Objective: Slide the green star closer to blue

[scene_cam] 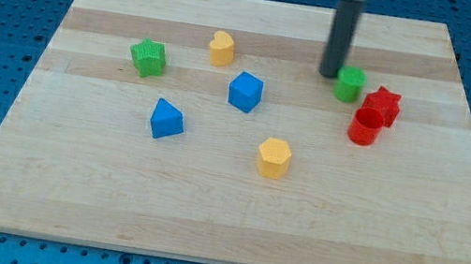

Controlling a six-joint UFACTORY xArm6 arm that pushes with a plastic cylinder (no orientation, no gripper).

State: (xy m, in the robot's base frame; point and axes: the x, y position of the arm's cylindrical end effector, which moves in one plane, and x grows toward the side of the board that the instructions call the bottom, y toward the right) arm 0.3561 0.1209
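Observation:
The green star lies at the board's left. A blue cube sits near the middle, and a blue triangular block lies below and left of it. My tip rests on the board at the upper right. It is far right of the green star and right of and above the blue cube. It stands just left of a second green block, close to or touching it.
A yellow block sits between the green star and the blue cube, nearer the top. A yellow hexagonal block lies lower middle. A red star and a red cylinder sit at the right on the wooden board.

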